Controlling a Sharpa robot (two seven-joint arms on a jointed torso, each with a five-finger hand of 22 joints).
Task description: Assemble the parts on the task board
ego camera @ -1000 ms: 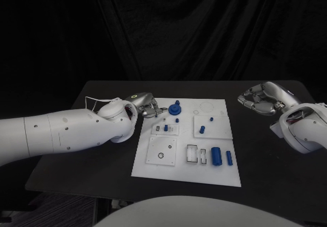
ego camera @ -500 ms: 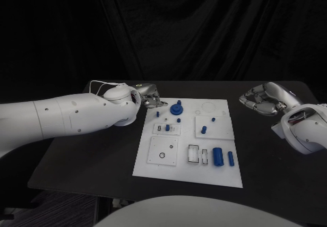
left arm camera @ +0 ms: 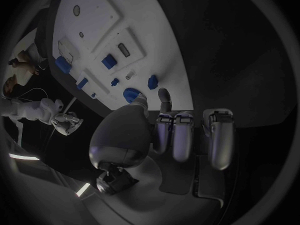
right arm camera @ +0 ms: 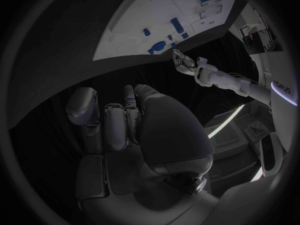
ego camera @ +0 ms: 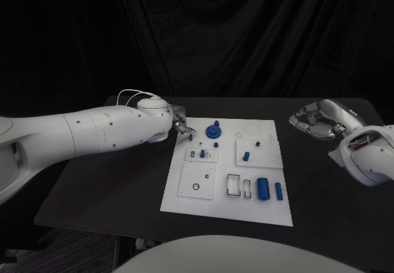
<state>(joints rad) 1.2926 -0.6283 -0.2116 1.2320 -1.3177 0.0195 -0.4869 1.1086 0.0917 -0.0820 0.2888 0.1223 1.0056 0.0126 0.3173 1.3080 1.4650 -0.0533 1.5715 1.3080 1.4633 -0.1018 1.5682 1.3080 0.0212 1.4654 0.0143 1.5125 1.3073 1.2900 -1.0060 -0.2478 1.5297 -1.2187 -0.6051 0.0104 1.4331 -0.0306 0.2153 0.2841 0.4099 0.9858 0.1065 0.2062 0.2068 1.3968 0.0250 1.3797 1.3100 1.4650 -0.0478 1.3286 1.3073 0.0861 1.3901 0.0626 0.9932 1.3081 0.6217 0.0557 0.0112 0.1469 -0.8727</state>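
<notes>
Head view — task board (ego camera: 271, 213) carries blue parts (ego camera: 263, 188); left hand (ego camera: 179, 124) grip unclear, right hand (ego camera: 316, 122) curled, holding nothing.

The left hand (left arm camera: 164, 135) hangs with fingers (left arm camera: 220, 135) curled and nothing in them beside the task board (left arm camera: 112, 20), where blue parts (left arm camera: 108, 61) sit.

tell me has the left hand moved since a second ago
Yes. The left hand has moved lower beside the blue round part on the task board, near the board's left edge, holding nothing.
</notes>
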